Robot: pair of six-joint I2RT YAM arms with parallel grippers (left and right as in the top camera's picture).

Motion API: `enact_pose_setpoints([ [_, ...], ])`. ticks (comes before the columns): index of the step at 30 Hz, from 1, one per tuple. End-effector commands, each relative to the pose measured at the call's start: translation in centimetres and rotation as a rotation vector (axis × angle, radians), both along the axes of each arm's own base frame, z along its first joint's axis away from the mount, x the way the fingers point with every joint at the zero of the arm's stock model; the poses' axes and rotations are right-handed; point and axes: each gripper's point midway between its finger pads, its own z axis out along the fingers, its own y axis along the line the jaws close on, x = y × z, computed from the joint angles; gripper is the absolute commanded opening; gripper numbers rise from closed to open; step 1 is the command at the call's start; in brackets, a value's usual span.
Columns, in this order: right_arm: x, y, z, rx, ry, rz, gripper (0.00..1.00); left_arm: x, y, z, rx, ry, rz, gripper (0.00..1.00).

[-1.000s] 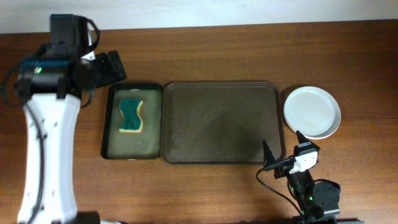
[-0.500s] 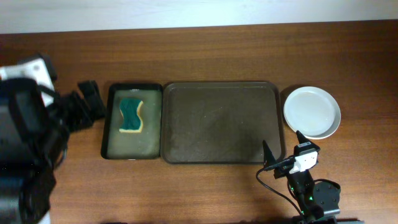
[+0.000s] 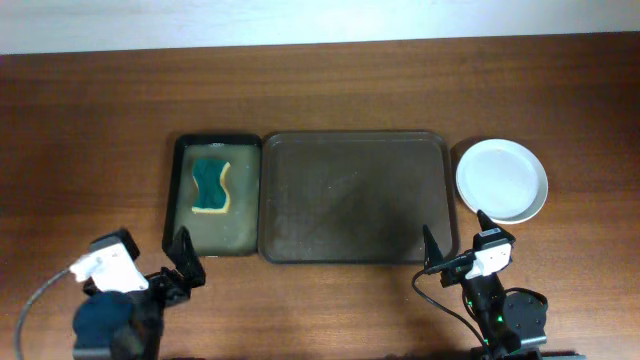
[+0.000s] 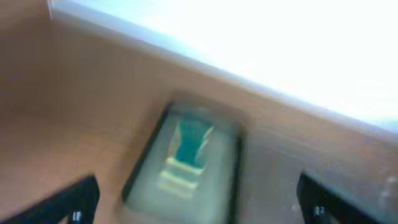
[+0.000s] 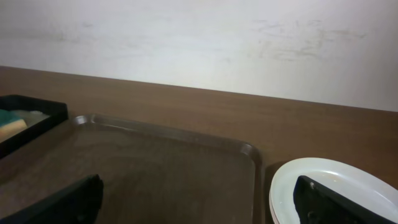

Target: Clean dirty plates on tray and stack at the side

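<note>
Both arms raised at the near table edge, work looks done.
Nearest: left gripper [image 4: 199, 208] and right gripper [image 5: 199, 208], fingers spread wide on both, nothing held. Just beyond them the tray [image 3: 350, 195] lies bare, long axis left to right along the table [image 3: 100, 130] edge. The plates [image 3: 502, 180] sit face up just off its right end, apart from it. They are round, so no heading, and the rims in the right wrist view suggest a stack, count unclear. No red smear visible. Black tray [image 3: 180, 200] touches the left end, with the sponge [image 3: 210, 185] lying lengthwise near to far. Judgement: final step complete, and next calls only for checking the stack sits square.
</note>
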Motion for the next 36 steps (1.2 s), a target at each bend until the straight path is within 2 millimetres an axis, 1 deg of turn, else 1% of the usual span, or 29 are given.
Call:
enact_pose_setpoints([
  [1, 0.1, -0.3, -0.2, 0.001, 0.003, -0.015, 0.98, 1.4, -0.3, 0.9, -0.152, -0.290, 0.016, 0.99],
  [2, 0.1, -0.3, -0.2, 0.001, 0.003, -0.015, 0.98, 1.8, -0.7, 2.3, -0.160, -0.434, -0.023, 0.99],
  [3, 0.1, -0.3, -0.2, 0.001, 0.003, -0.015, 0.98, 1.7, -1.0, 3.9, -0.163, -0.583, -0.052, 0.99],
  [5, 0.1, -0.3, -0.2, 0.001, 0.003, -0.015, 0.98, 0.9, -1.3, 5.4, -0.162, -0.750, -0.080, 0.99],
  [6, 0.1, -0.3, -0.2, 0.001, 0.003, -0.015, 0.98, 0.6, -1.3, 5.5, -0.160, -0.796, -0.083, 0.99],
  [7, 0.1, -0.3, -0.2, 0.001, 0.003, -0.015, 0.98, 0.2, -1.3, 5.2, -0.158, -0.855, -0.087, 0.99],
  [8, 0.1, -0.3, -0.2, 0.001, 0.003, -0.015, 0.99, 0.2, -1.3, 4.2, -0.157, -0.863, -0.088, 0.99],
  [10, 0.1, -0.3, -0.2, 0.001, 0.003, -0.015, 0.98, 1.2, -1.4, 1.8, -0.157, -0.807, -0.090, 1.00],
  [11, 0.1, -0.3, -0.2, 0.001, 0.003, -0.015, 0.99, 1.9, -1.4, 0.4, -0.153, -0.741, -0.084, 0.99],
  [12, 0.1, -0.3, -0.2, 0.001, 0.003, -0.015, 0.99, 2.7, -1.4, -1.8, -0.129, -0.644, -0.078, 0.99],
  [13, 0.1, -0.3, -0.2, 0.001, 0.003, -0.015, 0.98, 3.1, -1.4, -3.4, -0.102, -0.577, -0.075, 0.99],
  [16, 0.1, -0.3, -0.2, 0.001, 0.003, -0.015, 0.99, 3.7, -1.4, -7.8, 0.022, -0.387, -0.085, 0.99],
  [18, 0.1, -0.3, -0.2, 0.001, 0.003, -0.015, 0.99, 3.7, -1.5, -10.6, 0.141, -0.268, -0.113, 0.99],
  [19, 0.1, -0.3, -0.2, 0.001, 0.003, -0.015, 0.98, 3.7, -2.0, -11.0, 0.220, -0.248, -0.167, 0.99],
  [20, 0.1, -0.3, -0.2, 0.001, 0.003, -0.015, 0.98, 3.7, -2.6, -11.0, 0.274, -0.250, -0.207, 0.99],
  [21, 0.1, -0.3, -0.2, 0.001, 0.003, -0.015, 0.98, 3.7, -2.6, -11.0, 0.291, -0.252, -0.216, 0.99],
  [36, 0.1, -0.3, -0.2, 0.001, 0.003, -0.015, 0.98, 3.7, -2.6, -11.0, 0.291, -0.252, -0.214, 0.99],
])
